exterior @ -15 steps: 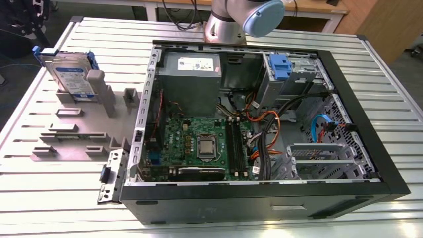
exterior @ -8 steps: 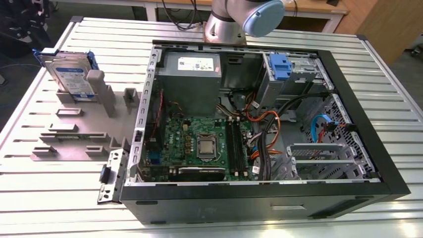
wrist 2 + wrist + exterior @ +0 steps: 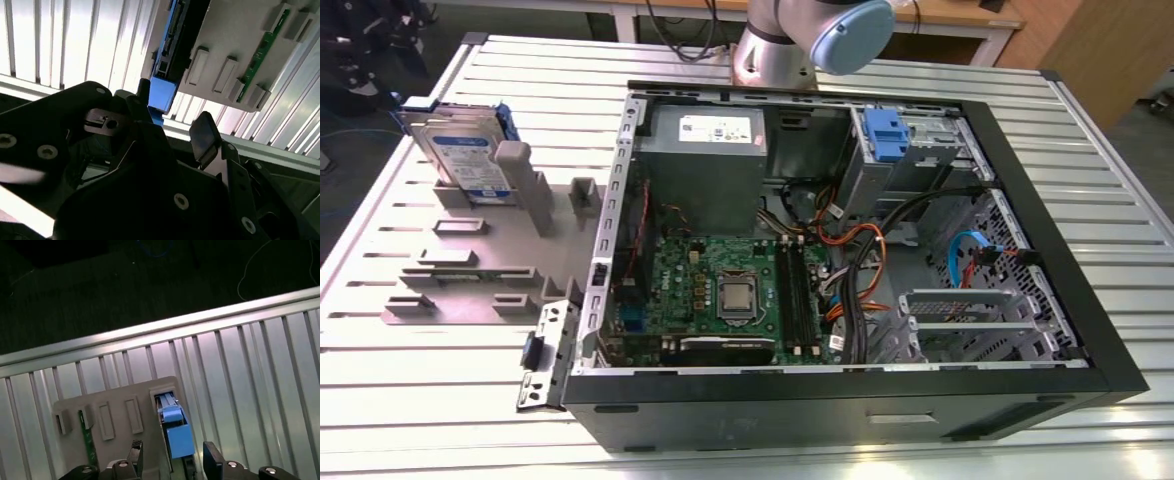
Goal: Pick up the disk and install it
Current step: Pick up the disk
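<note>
The disk (image 3: 460,150) is a silver drive with a white-and-blue label in a blue carrier. It stands on edge in the grey slotted holder (image 3: 480,235) at the exterior view's left. In the first wrist view I look down on the disk's blue top edge (image 3: 175,432). My gripper (image 3: 173,459) is open there, with one black finger (image 3: 135,454) on each side of that edge and a gap on both sides. The second wrist view shows the same: the gripper (image 3: 172,117) is open, with the blue carrier (image 3: 162,92) beyond its fingertips.
An open black computer case (image 3: 1067,250) fills the middle and the exterior view's right, with a blue caddy (image 3: 886,135) in its drive bay. A green memory stick (image 3: 89,440) stands in the holder (image 3: 115,412). The ribbed metal table (image 3: 400,400) ends close to the left of the holder in the exterior view.
</note>
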You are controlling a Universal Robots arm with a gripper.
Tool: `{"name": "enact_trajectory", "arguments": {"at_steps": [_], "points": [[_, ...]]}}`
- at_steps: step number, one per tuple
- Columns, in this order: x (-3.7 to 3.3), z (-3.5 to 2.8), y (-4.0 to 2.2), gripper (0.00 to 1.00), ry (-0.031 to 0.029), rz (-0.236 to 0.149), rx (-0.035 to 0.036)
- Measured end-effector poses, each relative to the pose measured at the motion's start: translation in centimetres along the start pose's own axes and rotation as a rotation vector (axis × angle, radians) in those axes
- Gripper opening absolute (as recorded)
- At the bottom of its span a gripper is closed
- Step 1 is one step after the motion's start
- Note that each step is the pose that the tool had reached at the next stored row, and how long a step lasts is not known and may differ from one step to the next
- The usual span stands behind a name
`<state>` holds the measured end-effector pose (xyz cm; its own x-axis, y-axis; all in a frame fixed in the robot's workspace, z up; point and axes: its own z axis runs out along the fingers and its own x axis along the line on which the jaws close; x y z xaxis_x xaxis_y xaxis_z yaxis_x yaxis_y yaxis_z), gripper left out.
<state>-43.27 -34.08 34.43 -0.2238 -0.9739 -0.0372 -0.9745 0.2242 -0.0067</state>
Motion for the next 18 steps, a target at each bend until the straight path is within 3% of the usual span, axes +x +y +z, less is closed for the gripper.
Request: {"name": "enact_trajectory", "arguments": {"at_steps": [3, 10, 18], "points": [[0.00, 0.24, 0.01, 0.59, -0.0055, -0.044, -0.0030], [0.02, 0.70, 0.01, 0.59, -0.0068, -0.167, -0.0080], [0.01, 1.15, 0.04, 0.59, -0.0078, -0.250, -0.0113]]}}
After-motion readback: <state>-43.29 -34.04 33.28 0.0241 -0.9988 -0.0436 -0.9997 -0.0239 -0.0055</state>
